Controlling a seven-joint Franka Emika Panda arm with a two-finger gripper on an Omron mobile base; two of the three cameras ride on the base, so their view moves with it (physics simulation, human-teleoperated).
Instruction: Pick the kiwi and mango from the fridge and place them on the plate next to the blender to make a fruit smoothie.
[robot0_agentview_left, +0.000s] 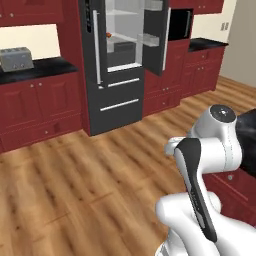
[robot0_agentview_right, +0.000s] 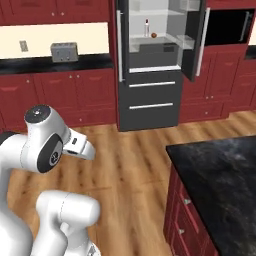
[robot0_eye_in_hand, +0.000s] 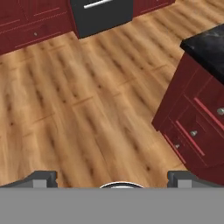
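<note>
The fridge (robot0_agentview_left: 117, 75) stands across the wooden floor with its upper right door (robot0_agentview_right: 192, 40) swung open onto a pale interior. A small orange-red mango (robot0_agentview_right: 154, 35) lies on a glass shelf inside, also seen as an orange spot (robot0_agentview_left: 108, 35) at the left edge of the opening. The kiwi, the plate and the blender are out of view. My gripper (robot0_eye_in_hand: 113, 179) is open with nothing between its fingertips (robot0_eye_in_hand: 41, 178). It points down at bare floor, far short of the fridge, whose dark bottom drawer (robot0_eye_in_hand: 103, 15) lies ahead.
A red-capped clear bottle (robot0_agentview_right: 146, 27) stands beside the mango. A black-topped island with red drawers (robot0_agentview_right: 220, 175) sits close on the right (robot0_eye_in_hand: 197, 113). Red cupboards flank the fridge, and a toaster (robot0_agentview_left: 16, 58) stands on the left counter. Open wooden floor (robot0_agentview_left: 90, 165) lies between.
</note>
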